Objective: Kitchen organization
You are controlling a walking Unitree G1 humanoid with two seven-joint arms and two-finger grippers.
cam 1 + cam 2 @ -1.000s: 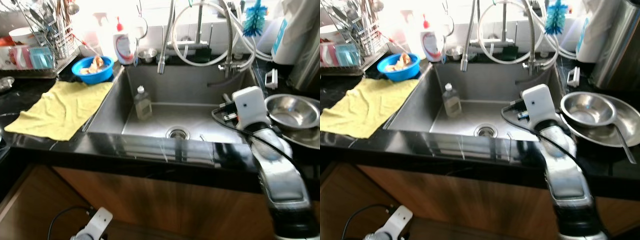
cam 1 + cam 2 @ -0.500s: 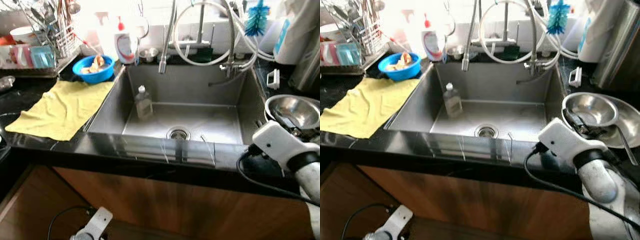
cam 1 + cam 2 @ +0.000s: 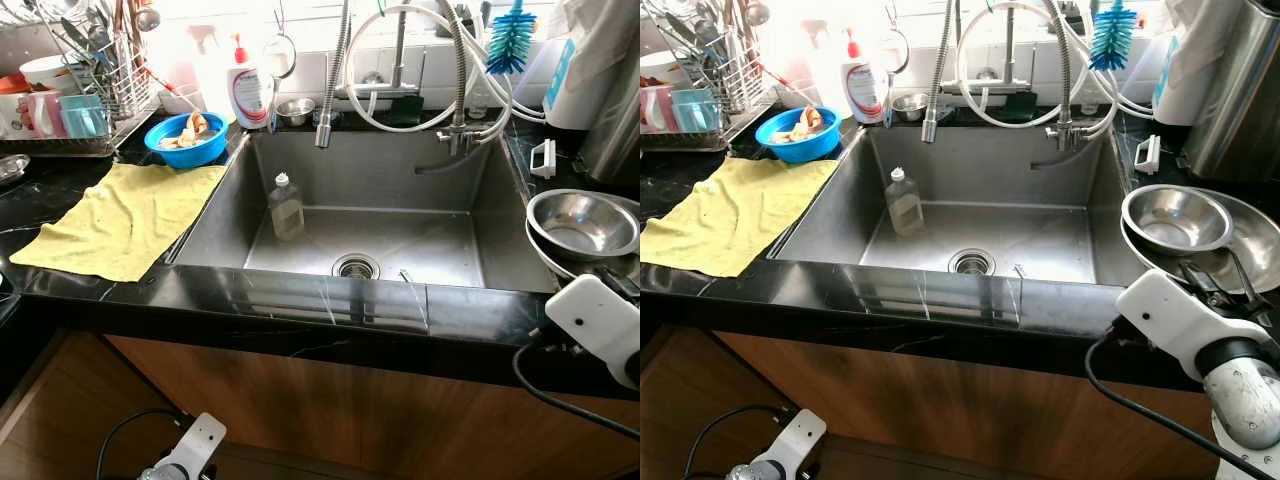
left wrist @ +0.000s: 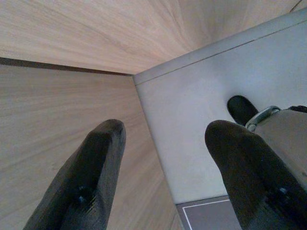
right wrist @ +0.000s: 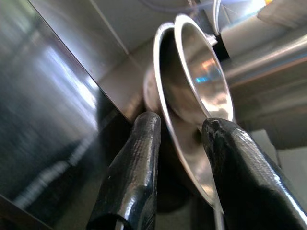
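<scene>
Two steel bowls stand on the black counter right of the sink: a small one [image 3: 1175, 218] nested in a wide shallow one [image 3: 1252, 245]. My right gripper [image 3: 1218, 290] is low at the counter's front right corner, pointing at them. In the right wrist view its fingers [image 5: 144, 143] stand open on either side of the wide bowl's rim [image 5: 184, 143]. My left gripper [image 4: 165, 139] hangs open beside the wooden cabinet front, holding nothing. A small clear bottle [image 3: 903, 203] stands in the steel sink [image 3: 1060, 235].
A yellow cloth [image 3: 730, 215] lies on the counter left of the sink. Behind it are a blue bowl of scraps [image 3: 797, 132], a soap bottle [image 3: 865, 88] and a dish rack [image 3: 700, 90]. Faucet hoses [image 3: 1010, 70] loop over the sink's back, with a blue brush [image 3: 1112, 35] beside them.
My right arm has drawn back from above the sink's right side, swinging right and down to the counter's front corner by the steel bowls. The left arm has stayed put.
</scene>
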